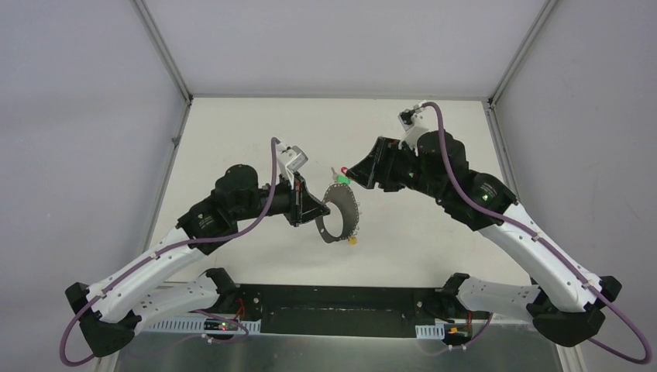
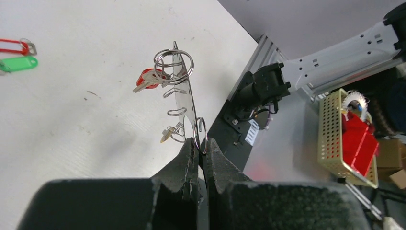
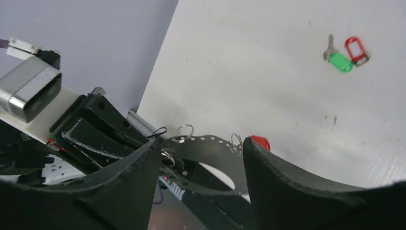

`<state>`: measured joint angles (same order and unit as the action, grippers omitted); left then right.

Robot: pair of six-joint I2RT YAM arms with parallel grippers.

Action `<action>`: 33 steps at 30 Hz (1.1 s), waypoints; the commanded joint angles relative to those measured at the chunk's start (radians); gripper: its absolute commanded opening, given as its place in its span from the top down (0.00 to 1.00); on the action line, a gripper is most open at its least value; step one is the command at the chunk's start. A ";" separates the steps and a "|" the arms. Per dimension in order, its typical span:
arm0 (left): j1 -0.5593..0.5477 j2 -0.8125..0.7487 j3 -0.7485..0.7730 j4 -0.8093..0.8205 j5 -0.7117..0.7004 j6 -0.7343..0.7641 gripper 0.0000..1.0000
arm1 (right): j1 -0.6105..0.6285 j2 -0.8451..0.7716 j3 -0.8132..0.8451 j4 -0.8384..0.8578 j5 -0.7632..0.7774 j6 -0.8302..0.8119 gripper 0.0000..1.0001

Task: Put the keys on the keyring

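Note:
The keyring (image 1: 351, 203) is a large dark flat hoop with holes along its rim and small wire loops, held on edge above the table's middle. My left gripper (image 1: 318, 215) is shut on its near rim (image 2: 186, 93). A red-tagged key (image 2: 148, 79) and a yellowish-tagged key (image 2: 166, 135) hang from it. My right gripper (image 1: 350, 175) is open just off the hoop's far side, and the hoop (image 3: 210, 143) shows beyond the gap between its fingers, which hold nothing. A green-tagged key (image 3: 341, 61) and a red tag (image 3: 356, 49) lie together on the table.
White table (image 1: 434, 232) with metal frame posts and grey walls around it. Off the near edge, past the arm bases, stands a yellow perforated basket (image 2: 330, 143) with red items. The two loose tags lie just beyond the hoop (image 1: 338, 177).

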<state>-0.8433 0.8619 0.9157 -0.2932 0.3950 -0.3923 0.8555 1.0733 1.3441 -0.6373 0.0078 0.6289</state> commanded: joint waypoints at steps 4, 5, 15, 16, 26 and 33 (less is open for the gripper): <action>-0.002 -0.084 -0.037 0.027 0.011 0.299 1.00 | -0.024 -0.002 -0.049 -0.012 -0.250 0.292 0.42; -0.002 -0.090 -0.042 0.026 0.017 0.335 1.00 | -0.024 0.000 -0.074 0.026 -0.276 0.331 0.44; -0.002 -0.118 -0.069 -0.018 0.016 0.537 1.00 | -0.027 0.002 -0.230 0.264 -0.363 0.450 0.50; -0.001 -0.118 -0.069 -0.020 0.018 0.542 1.00 | -0.027 0.002 -0.234 0.269 -0.362 0.479 0.51; -0.001 -0.126 -0.073 -0.028 0.045 0.546 1.00 | -0.029 0.043 -0.254 0.314 -0.318 0.547 0.69; -0.001 -0.133 -0.071 -0.049 0.043 0.537 1.00 | -0.036 0.072 -0.236 0.295 -0.323 0.560 0.81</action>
<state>-0.8425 0.7532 0.8352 -0.3958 0.3950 0.1249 0.8284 1.1316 1.0882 -0.3782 -0.3222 1.1625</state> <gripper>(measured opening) 0.036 0.206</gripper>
